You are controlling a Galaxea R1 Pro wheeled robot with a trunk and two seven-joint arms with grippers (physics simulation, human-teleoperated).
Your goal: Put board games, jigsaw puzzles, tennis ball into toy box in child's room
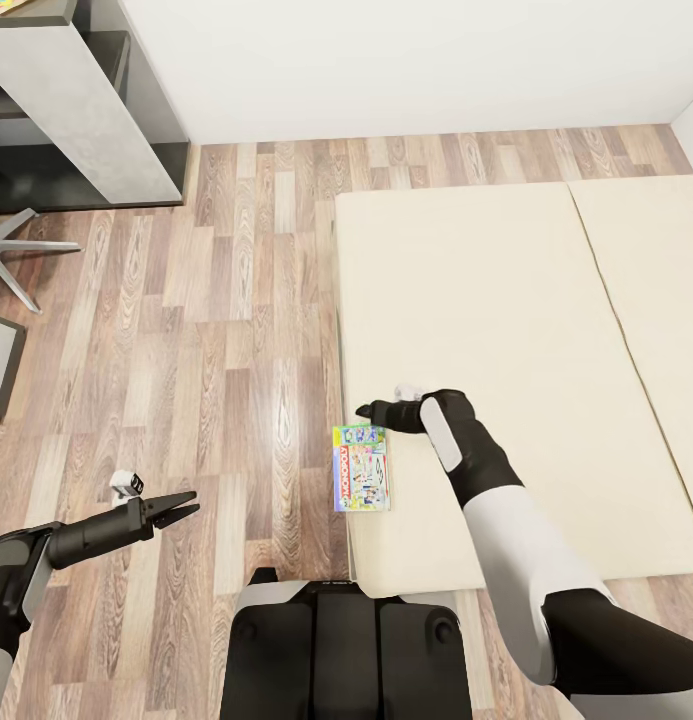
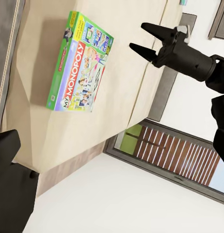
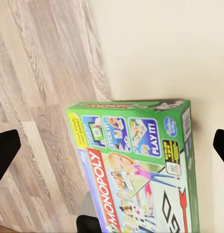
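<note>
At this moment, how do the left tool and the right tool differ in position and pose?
The left tool hangs over the wood floor, away from the bed; the right tool hovers just above the Monopoly game box at the bed's edge. The left tool points toward the bed, the right tool toward the floor side. Both are dark, open and hold nothing.

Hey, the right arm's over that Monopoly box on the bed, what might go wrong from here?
The Monopoly box lies at the bed edge, so a nudge from the open right gripper might tip it to the floor. It also looks wide for the spread jaws, so they may grip poorly or slip.
</note>
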